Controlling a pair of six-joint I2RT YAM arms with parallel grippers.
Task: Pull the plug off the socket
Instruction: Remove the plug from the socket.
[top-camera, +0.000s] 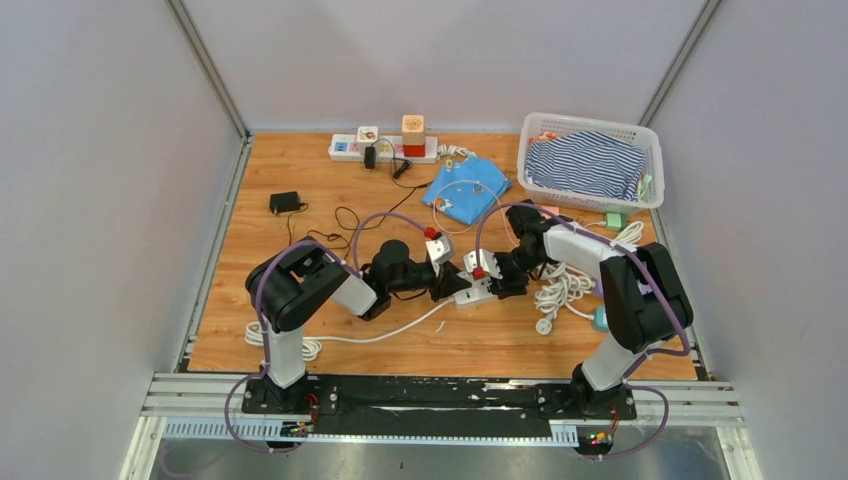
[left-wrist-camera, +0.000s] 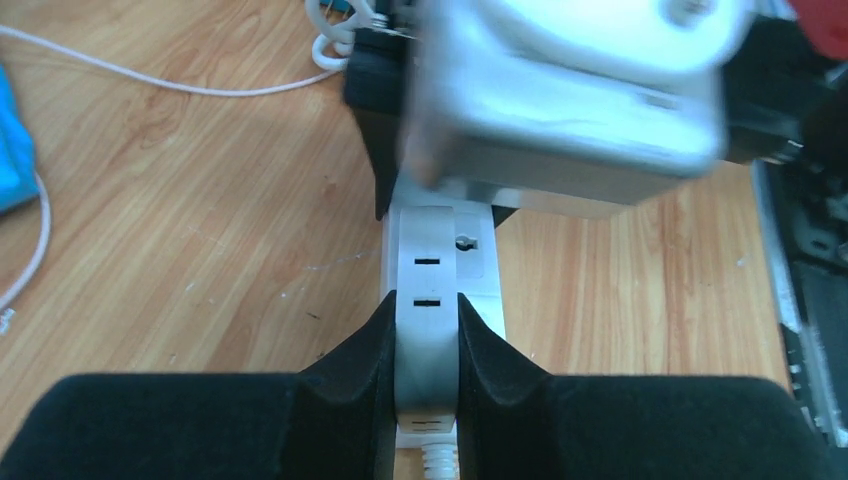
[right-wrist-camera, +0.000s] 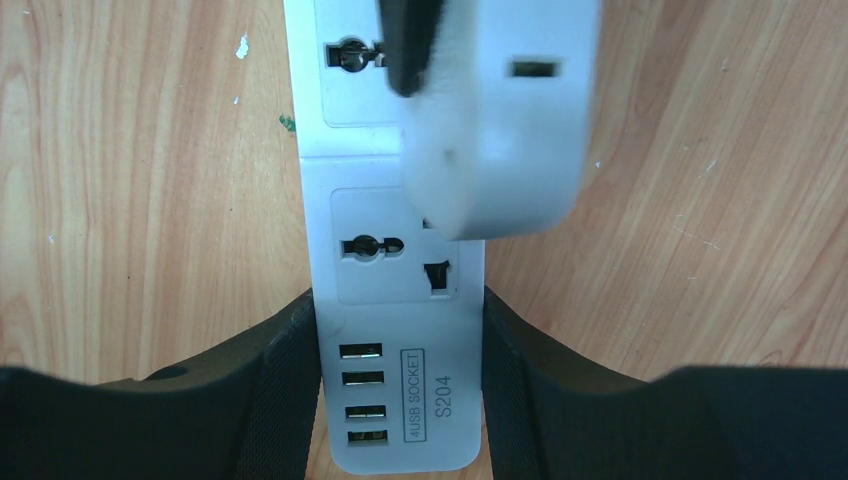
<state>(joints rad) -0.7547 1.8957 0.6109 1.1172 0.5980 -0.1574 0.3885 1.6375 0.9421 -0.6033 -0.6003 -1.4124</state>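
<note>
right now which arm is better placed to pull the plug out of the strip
Left. The left gripper is shut on the white plug, while the right gripper clamps the power strip at its USB end, likely as the brace.

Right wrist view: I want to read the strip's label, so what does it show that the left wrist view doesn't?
Right wrist only: four USB ports, the printed label, right fingers gripping the strip's end. Left wrist only: left fingers pinching a narrow white slotted piece with a cable stub. Both: the white power strip on the wooden table.
</note>
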